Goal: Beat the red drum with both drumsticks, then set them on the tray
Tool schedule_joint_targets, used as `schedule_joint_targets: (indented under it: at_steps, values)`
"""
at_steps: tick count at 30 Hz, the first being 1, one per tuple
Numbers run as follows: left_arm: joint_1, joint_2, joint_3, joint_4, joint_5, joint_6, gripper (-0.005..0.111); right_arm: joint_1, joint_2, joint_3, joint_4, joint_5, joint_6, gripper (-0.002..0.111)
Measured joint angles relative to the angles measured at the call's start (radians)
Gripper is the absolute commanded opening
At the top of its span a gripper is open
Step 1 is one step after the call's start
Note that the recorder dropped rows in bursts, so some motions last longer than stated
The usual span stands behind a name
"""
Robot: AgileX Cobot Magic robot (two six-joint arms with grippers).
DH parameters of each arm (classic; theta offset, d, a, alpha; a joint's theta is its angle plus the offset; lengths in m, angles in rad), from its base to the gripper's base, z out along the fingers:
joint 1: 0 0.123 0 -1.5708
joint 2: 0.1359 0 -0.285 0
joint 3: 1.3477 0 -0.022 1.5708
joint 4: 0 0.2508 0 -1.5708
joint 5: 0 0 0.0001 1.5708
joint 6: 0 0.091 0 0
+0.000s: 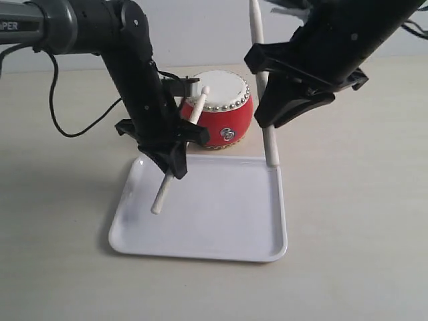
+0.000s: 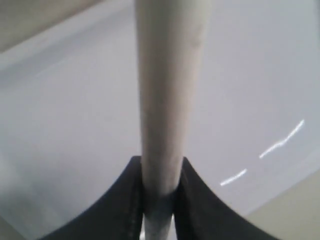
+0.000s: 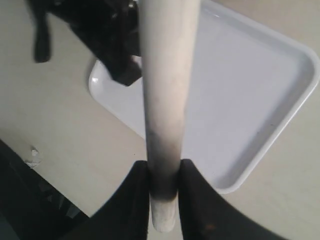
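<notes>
Clearly, a toppling risk at the tray [image 1: 200, 249], which lies just before the red drum [image 1: 227, 120].
Left end effector [image 1: 172, 164] pinches the left drumstick [image 1: 160, 195] tilted, tip by the drum skin; right end effector [image 1: 265, 87] pinches the right drumstick [image 1: 270, 144] near upright at the tray's far corner. Released so, it would likely fall across the rim onto the table [image 1: 348, 234].

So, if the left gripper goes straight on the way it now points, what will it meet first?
Probably the tray. The left gripper points down at its white floor, and the drumstick it holds would touch there before the jaws do. How close the stick's end is, I cannot tell.
</notes>
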Motion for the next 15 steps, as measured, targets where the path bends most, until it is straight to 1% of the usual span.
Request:
schedule_joint_targets:
  at_steps: [3,6,12,15]
  values:
    - [0.0,0.024,-0.037,0.0,0.0,-0.025,0.0,0.0,-0.019,0.0,-0.002,0.002,0.002,0.0]
    - [0.0,0.001,-0.054,-0.004,0.0,-0.036,0.0,0.0,0.015,0.0,-0.002,-0.001,0.002,0.0]
    - [0.0,-0.131,-0.057,0.04,-0.002,-0.083,0.0,0.0,0.238,-0.002,0.0,-0.053,0.004,0.0]
    - [0.0,-0.184,-0.045,0.054,-0.002,-0.096,0.0,0.0,0.359,-0.002,0.032,-0.066,-0.012,0.0]
